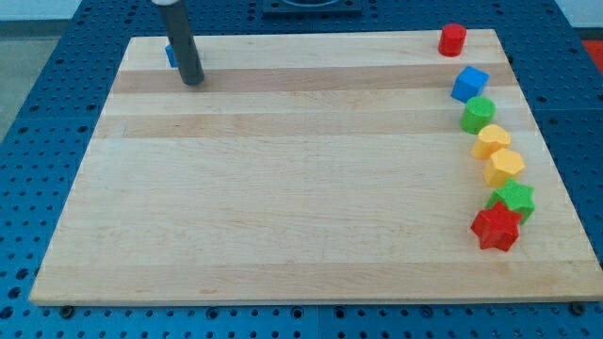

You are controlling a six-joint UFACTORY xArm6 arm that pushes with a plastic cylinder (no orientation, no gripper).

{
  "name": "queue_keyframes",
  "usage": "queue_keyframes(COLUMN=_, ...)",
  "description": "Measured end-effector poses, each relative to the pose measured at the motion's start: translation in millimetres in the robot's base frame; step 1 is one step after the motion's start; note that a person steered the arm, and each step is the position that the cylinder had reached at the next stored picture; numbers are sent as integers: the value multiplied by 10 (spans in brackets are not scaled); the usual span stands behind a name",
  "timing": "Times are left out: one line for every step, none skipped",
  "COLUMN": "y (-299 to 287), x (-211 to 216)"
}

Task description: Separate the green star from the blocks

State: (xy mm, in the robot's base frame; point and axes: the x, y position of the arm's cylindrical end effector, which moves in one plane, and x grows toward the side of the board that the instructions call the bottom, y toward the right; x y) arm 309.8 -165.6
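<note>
Since I have no jaws, only my tip (193, 81), beside a blue block (171, 55), far from the green star (514, 199) at the view's right — touching the red star (496, 228) — a careless push drags both.

Blue perforated bench (57, 113) (evenly lit) — pale wooden board (301, 188)

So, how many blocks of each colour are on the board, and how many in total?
Red: 2, the red cylinder and the red star
Blue: 2, the blue cube and a blue block partly hidden behind my tip
Green: 2, a green block and the green star
Yellow: 2, and
Total: 8
</note>
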Motion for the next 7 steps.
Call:
queue_keyframes(y=366, x=395)
queue_keyframes(y=626, x=764)
queue_keyframes(y=706, x=1233)
queue_keyframes(y=806, x=1787)
queue_keyframes(y=1052, x=2273)
queue_keyframes(y=1362, x=2657)
queue_keyframes(y=1738, x=2844)
